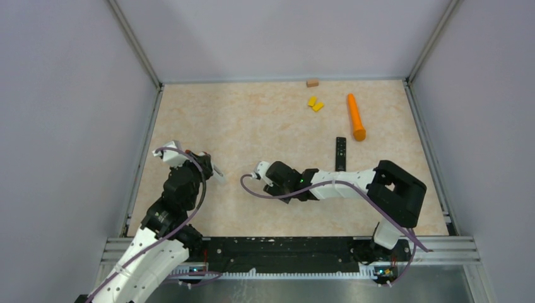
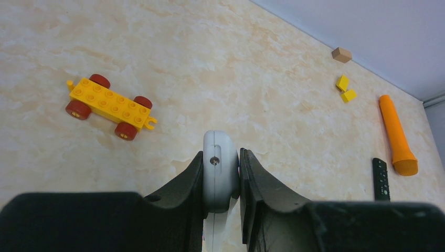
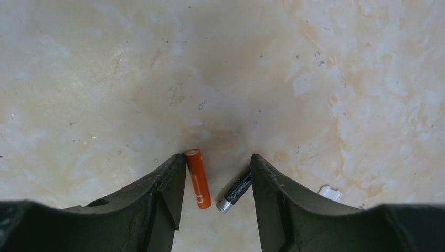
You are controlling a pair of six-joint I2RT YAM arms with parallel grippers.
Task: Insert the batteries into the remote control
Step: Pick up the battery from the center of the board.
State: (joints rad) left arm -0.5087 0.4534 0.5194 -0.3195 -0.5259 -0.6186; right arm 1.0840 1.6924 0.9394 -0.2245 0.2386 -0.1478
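Beige marbled table [image 1: 252,120], grey walls around. Far left of the long orange cylinder [image 1: 356,116]: left gripper [image 2: 222,157] pinched tight on a white remote [image 2: 219,178]. Between that and the cylinder: right gripper [image 3: 218,159] spread, low over the tabletop, straddling an orange-red battery [image 3: 198,178] and a dark battery [image 3: 236,190], both lying flat, neither gripped. Just left of the cylinder's thick end: black remote [image 1: 340,153].

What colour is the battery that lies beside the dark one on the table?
The battery is orange-red; the right wrist view shows it best.
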